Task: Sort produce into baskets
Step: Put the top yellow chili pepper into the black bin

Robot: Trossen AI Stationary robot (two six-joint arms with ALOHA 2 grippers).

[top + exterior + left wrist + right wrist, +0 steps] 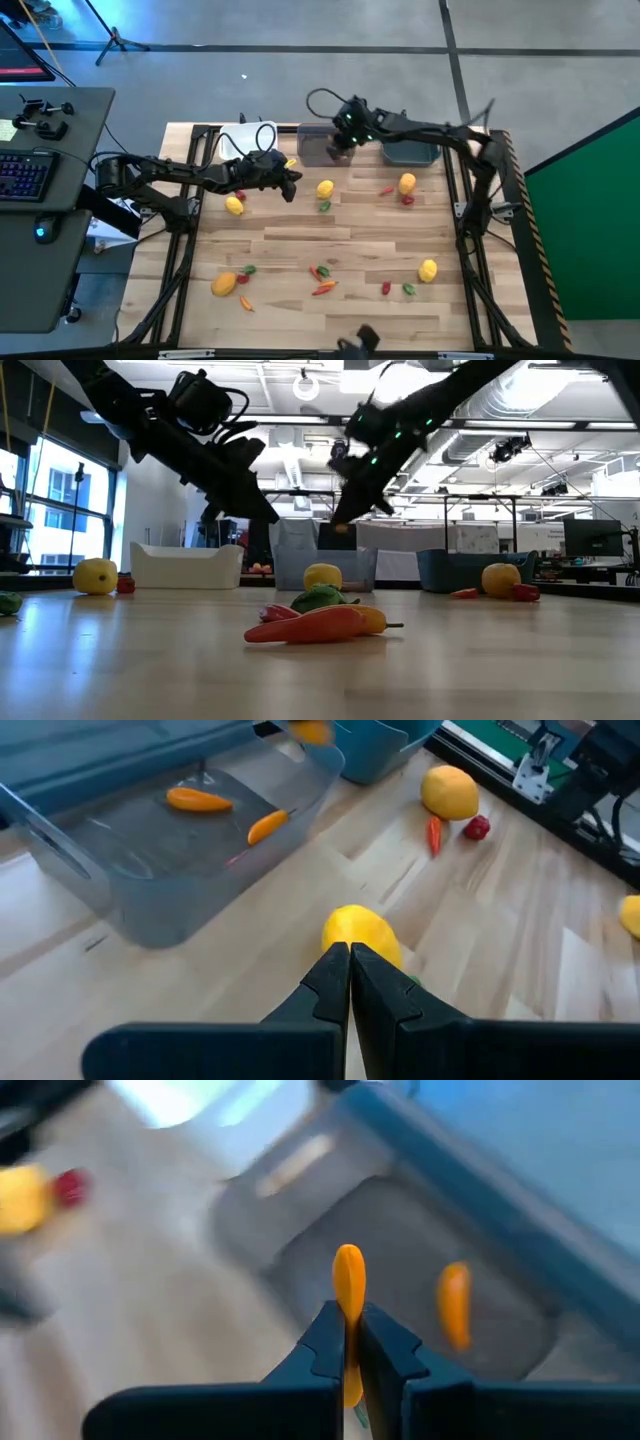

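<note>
Two dark, matte black jointed arms carry looping black cables; the right arm (420, 128) shows small green lights near its wrist, the left arm (190, 172) none visible.

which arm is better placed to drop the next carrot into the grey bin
The right. Its gripper is shut on an orange carrot piece directly above the translucent grey bin. The left gripper is shut, holding nothing, over the table near a yellow fruit.

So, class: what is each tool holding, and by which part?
The right tool pinches an orange carrot by its lower end, above the grey bin. The left tool is shut, holding nothing.
</note>
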